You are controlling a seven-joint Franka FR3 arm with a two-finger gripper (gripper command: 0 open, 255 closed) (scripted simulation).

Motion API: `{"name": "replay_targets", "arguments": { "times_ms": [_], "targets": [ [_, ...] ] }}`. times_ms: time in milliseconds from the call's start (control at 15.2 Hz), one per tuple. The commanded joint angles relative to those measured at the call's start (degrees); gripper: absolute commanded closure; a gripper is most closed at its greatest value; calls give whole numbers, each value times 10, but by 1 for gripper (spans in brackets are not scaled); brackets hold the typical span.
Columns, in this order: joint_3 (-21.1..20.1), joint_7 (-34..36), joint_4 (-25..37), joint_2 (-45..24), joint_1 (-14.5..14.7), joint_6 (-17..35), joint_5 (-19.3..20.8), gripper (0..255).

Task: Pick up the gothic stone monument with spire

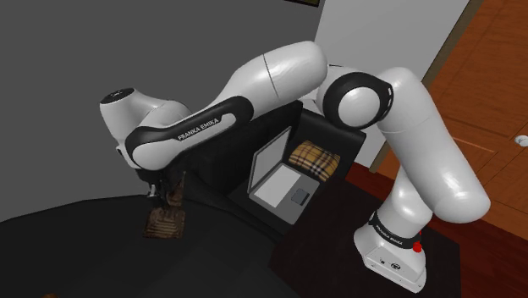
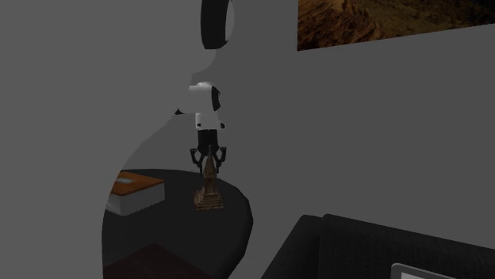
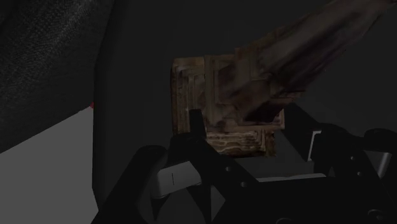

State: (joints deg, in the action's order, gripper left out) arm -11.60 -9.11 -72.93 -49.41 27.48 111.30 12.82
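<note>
The brown stone monument (image 2: 209,193) stands with its stepped base low over the dark round table (image 2: 174,230); I cannot tell whether the base touches it. Its thin spire rises between the fingers of my black gripper (image 2: 208,158), which is open around it from above. In the shoulder view the monument (image 1: 164,223) sits below the gripper (image 1: 172,191) at the end of the white arm. In the wrist view the square base (image 3: 210,95) lies beyond the fingertips (image 3: 195,119), and the spire runs blurred towards the camera, not clasped in the gripper (image 3: 245,121).
A thick book (image 2: 135,193) lies on the table to the monument's left in the second exterior view. A black sofa (image 1: 330,140) beside the table holds an open laptop (image 1: 283,179) and a plaid cushion (image 1: 315,159). The stand (image 1: 393,254) is on wooden floor (image 1: 491,85).
</note>
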Motion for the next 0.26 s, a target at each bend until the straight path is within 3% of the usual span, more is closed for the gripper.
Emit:
{"name": "replay_targets", "arguments": {
  "times_ms": [0, 198],
  "targets": [
    [-1, -1, 3, 7, 0, -10, -1, 255],
    [-2, -2, 5, 12, 0, -16, -2, 255]
  ]
}}
